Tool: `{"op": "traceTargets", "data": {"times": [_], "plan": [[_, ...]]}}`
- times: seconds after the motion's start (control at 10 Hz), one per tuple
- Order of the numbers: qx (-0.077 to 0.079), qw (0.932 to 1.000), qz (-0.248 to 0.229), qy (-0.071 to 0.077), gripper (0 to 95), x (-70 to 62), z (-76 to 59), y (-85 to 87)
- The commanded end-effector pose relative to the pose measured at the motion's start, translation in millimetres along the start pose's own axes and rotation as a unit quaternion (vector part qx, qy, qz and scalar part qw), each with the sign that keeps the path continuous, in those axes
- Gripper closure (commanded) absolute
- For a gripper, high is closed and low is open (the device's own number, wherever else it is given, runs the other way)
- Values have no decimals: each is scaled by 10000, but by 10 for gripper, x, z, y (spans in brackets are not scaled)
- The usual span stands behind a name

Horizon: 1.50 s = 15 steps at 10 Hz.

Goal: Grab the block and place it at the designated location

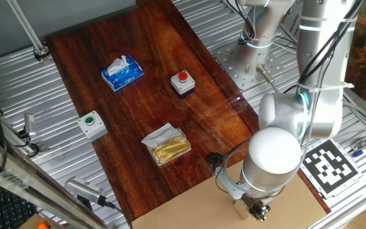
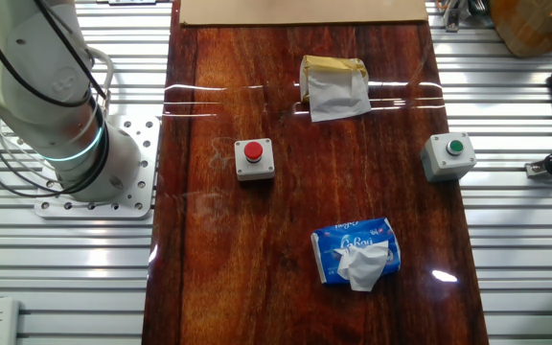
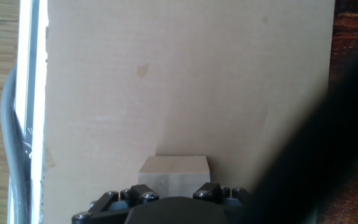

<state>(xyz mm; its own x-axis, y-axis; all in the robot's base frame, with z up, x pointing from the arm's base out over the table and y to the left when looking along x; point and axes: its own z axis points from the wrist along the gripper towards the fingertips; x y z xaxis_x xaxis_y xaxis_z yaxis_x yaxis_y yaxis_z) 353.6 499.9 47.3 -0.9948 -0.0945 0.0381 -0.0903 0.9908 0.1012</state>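
Observation:
The block (image 3: 174, 171) is a plain tan wooden cube. In the hand view it sits low in the middle, right against my gripper (image 3: 174, 208), over the cardboard sheet (image 3: 185, 81). Only the gripper's black knuckles show there, not the fingertips. In one fixed view my gripper (image 1: 258, 211) hangs over the cardboard sheet (image 1: 183, 215) at the bottom edge, with the block (image 1: 237, 207) at its left side, apparently held. In the other fixed view only the sheet's near edge (image 2: 300, 11) shows at the top. The sheet's dark dot is not visible.
On the dark wooden board (image 1: 138, 95) lie a red-button box (image 1: 182, 83), a green-button box (image 1: 91, 124), a blue tissue pack (image 1: 122, 72) and a gold packet (image 1: 166, 145). A black-and-white marker tag (image 1: 328, 164) lies right of the arm.

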Motion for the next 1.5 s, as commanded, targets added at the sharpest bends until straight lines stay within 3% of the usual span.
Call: {"op": "traceTargets", "data": {"times": [0.1,0.2,0.4,0.5,0.7,0.8,1.5], "plan": [[-19,10000,-4,0,950,3,1,-2],[-27,10000,-9,-2,760,3,1,-2],[-62,10000,-8,-5,760,3,1,-2],[-96,10000,-4,-4,570,3,1,-2],[-145,9999,-12,-14,570,4,2,-2],[-135,9999,-21,-17,380,4,2,-2],[-219,9997,-36,-29,380,9,-38,2]]}}
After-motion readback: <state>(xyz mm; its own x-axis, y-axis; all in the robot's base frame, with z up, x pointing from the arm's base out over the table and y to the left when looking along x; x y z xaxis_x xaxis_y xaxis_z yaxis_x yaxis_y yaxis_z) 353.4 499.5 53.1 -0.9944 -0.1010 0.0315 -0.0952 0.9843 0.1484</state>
